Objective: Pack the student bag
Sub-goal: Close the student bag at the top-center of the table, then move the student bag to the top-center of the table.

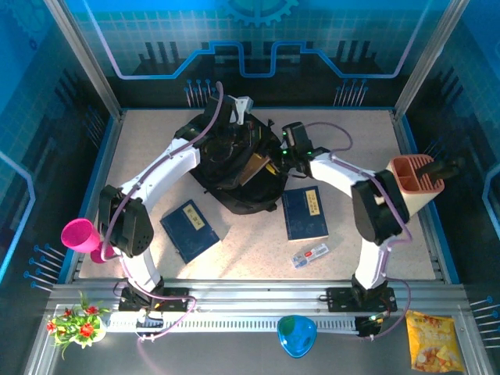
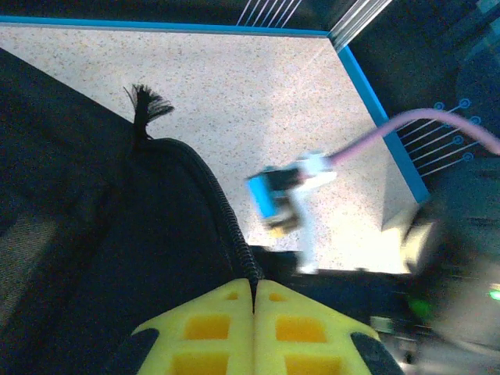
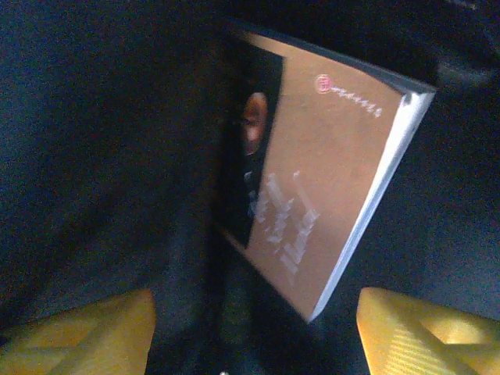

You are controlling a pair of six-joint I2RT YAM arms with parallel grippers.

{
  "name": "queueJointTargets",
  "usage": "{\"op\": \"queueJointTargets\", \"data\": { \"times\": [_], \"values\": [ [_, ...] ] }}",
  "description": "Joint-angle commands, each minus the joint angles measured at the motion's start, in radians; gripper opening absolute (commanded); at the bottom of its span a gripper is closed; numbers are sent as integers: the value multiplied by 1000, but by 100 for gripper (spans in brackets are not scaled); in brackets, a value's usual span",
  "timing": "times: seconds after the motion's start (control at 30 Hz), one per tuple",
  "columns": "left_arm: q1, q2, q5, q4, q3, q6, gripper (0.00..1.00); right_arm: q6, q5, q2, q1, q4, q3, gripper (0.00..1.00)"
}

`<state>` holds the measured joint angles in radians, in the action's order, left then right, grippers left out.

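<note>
We see the desk point(image 1: 254, 254) evenly bright in the top view; the student bag point(image 1: 234, 183) loses detail in black; both wrist views blur, the right one dim.

A: What colour is the student bag point(image 1: 230, 176)?
B: Black; the book point(image 3: 328, 180) in it is tan with a black strip.
A: And the table point(image 1: 254, 254)?
B: Pale, speckled, blue-edged, under two dark blue books point(image 1: 190, 229) point(image 1: 305, 212).

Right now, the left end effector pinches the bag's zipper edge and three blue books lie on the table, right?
Two blue books, not three, lie on the table, per the top external view; the left end effector does pinch the student bag's zipper edge.
</note>
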<state>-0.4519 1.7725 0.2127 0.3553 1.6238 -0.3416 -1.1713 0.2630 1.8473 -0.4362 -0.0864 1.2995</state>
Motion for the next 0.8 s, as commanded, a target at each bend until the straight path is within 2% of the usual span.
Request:
{"op": "queueJointTargets", "data": {
  "times": [0.0, 0.07, 0.27, 0.37, 0.5, 0.6, 0.77],
  "values": [
    [13, 15, 7, -53, -22, -23, 0, 75, 7, -127, 20, -34, -84, 71],
    [15, 15, 17, -59, -38, -31, 2, 113, -21, -196, 35, -43, -150, 72],
    [18, -3, 72, -79, -125, -58, 56, 225, -163, -401, 134, -148, -354, 77],
    [28, -9, 53, -93, -194, -81, 71, 262, -197, -468, 208, -190, -414, 81],
    [52, 9, 9, -113, -278, -123, 79, 342, -212, -509, 257, -241, -439, 81],
    [82, 47, -33, -109, -308, -175, 80, 373, -201, -498, 261, -263, -425, 82],
    [149, 143, -6, -122, -308, -250, 80, 370, -110, -435, 260, -231, -430, 79]
  ]
}}
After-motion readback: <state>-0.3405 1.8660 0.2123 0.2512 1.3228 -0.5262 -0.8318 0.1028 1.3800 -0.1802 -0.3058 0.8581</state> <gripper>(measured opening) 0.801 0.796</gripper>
